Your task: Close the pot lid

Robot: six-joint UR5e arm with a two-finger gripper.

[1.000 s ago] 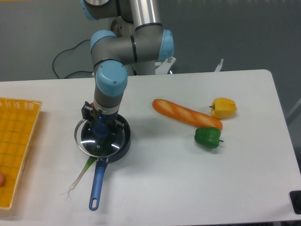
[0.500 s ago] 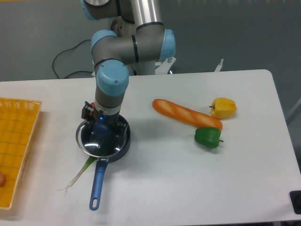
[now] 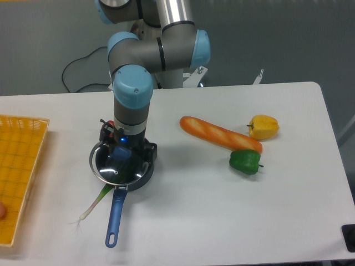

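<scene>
Glass round pot lid (image 3: pixel 119 164) sits on dark blue-handled pot (image 3: pixel 117 191); jaws' state unclear over knob; lifting at 12 o'clock may drag it off.

Blue-handled pot (image 3: pixel 113 219), green pepper (image 3: pixel 244 161), yellow pepper (image 3: pixel 263 127).

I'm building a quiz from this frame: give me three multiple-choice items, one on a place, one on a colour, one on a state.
1. Where does the green pepper lie?
A. In the basket
B. Beside the baguette's right end
C. Inside the pot

2. What colour is the pot handle?
A. Red
B. Blue
C. Yellow

3. Where is the pot lid now?
A. On the pot, under the gripper
B. Flat on the table by the peppers
C. In the basket

Answers: 1 B, it touches the loaf's end. 2 B, the long handle is blue. 3 A, its rim rings the pot.
</scene>
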